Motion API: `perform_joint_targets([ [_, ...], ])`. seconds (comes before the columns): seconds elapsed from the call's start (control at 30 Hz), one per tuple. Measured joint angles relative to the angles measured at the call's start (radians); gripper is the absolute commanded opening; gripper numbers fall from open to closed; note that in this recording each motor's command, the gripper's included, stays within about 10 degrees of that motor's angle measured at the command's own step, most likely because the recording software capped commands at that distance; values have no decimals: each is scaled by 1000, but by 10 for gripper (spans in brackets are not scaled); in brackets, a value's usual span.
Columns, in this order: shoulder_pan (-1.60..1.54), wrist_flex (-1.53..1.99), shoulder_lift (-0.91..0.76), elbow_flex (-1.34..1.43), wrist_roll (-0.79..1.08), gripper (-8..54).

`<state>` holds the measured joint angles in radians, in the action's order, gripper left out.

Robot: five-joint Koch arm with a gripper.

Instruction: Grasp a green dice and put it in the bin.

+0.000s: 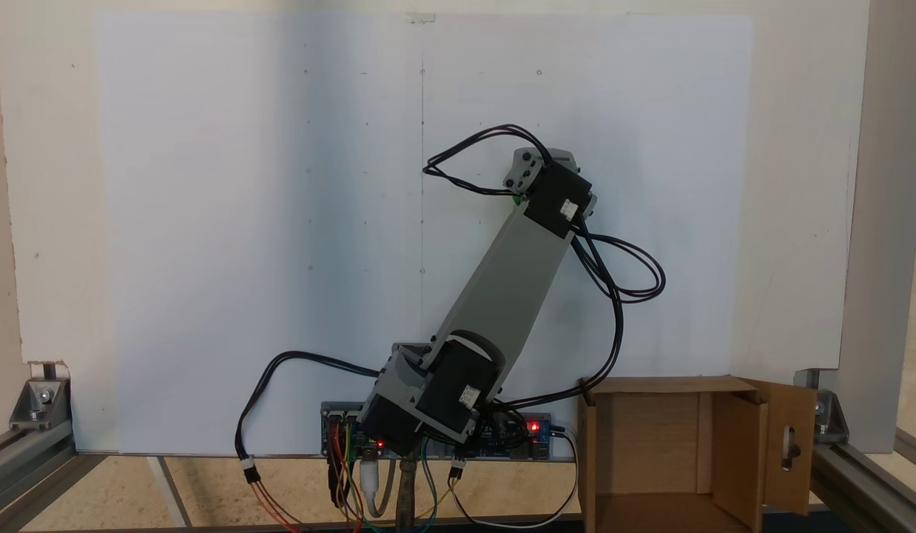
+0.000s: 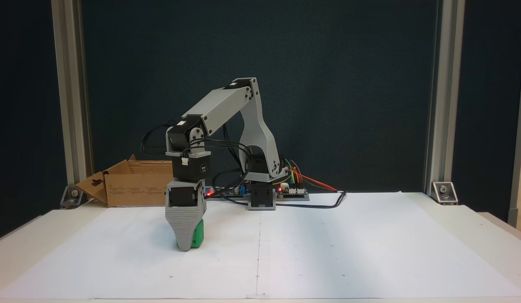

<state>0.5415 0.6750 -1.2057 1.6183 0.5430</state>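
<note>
In a fixed view the arm base (image 2: 260, 198) stands at the rear centre of the surface (image 2: 370, 252). The bin (image 2: 130, 185) lies at rear left, behind the pincer (image 2: 188, 242). The pincer reaches down to the surface, forward-left of the base, with the green dice (image 2: 197, 235) at its jaws

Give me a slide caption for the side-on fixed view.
Koch arm's gripper lowered onto the green dice on white paper, cardboard bin waiting behind.

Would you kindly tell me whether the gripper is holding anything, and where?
It cannot be told: the gripper is down at the white paper, at the green dice, one jaw covering it.
</note>
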Motion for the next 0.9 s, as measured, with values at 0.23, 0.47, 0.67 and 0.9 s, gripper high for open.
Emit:
perform_joint_targets([
  [0.23, -6, 258, -91, -63, -23, 114],
  [0.47, -6, 531, -299, -215, -216, 114],
  [0.67, 54, 592, -509, -215, -345, 114],
  [0.9, 324, 595, -563, -321, -391, 114],
])
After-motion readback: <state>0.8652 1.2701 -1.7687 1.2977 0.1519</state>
